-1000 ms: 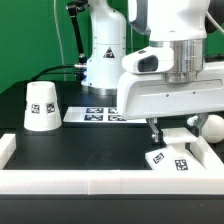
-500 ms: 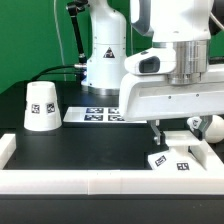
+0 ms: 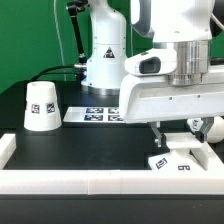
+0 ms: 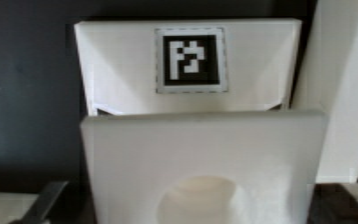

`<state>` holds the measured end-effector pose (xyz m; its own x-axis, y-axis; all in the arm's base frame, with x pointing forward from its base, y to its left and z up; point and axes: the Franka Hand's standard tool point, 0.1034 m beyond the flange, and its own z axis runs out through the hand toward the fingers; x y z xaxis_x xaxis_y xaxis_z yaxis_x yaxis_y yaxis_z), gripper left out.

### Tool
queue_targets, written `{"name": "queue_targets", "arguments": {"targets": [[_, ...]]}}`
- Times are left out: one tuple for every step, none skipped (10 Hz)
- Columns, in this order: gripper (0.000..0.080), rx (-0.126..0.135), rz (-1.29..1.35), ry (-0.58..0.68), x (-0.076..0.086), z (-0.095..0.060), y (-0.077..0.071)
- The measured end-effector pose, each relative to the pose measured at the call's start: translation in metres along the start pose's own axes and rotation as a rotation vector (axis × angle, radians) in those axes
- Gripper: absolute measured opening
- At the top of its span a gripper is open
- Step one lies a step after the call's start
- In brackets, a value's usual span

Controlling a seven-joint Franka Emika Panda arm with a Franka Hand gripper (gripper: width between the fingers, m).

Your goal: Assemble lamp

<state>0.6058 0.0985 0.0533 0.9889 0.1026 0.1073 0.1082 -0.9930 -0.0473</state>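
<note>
The lamp base block (image 3: 178, 160) lies flat at the front of the exterior view's right, against the white front wall. My gripper (image 3: 172, 138) is closed on it, one finger on each side. In the wrist view the base (image 4: 190, 90) fills the picture, with its tag facing up and a round socket near the jaws. The dark fingertips (image 4: 39, 203) stand at either side of the block, and my gripper (image 4: 197, 212) is centred on it. The cone shade (image 3: 40, 105) stands upright at the exterior view's left. The bulb (image 3: 213, 126) peeks out behind my hand at the right.
The marker board (image 3: 95, 114) lies at the back middle of the black table. A white wall (image 3: 90, 181) frames the table's front and sides. The robot pedestal (image 3: 105, 60) stands behind the board.
My gripper has shifted slightly to the front right. The base block has moved with it; nothing else has visibly moved.
</note>
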Motion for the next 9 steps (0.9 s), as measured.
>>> {"name": "queue_targets", "arguments": {"targets": [[0.0537,0.000,-0.002,-0.002,-0.001,0.001,-0.001],[0.0676,0.000,-0.004,-0.003,-0.002,0.001,-0.001],[0.0676,0.000,-0.019,-0.005,-0.005,0.000,0.000],[0.0693,-0.003,-0.040,-0.011,-0.013,-0.004,0.002],[0.0698,-0.006,-0.054,-0.019,-0.024,-0.010,0.004],[0.0698,-0.008,-0.063,-0.027,-0.036,-0.016,0.005],[0.0698,-0.011,-0.071,-0.034,-0.049,-0.025,0.002],[0.0698,-0.012,-0.084,-0.036,-0.060,-0.032,-0.007],[0.0698,-0.012,-0.106,-0.037,-0.068,-0.038,-0.020]]}}
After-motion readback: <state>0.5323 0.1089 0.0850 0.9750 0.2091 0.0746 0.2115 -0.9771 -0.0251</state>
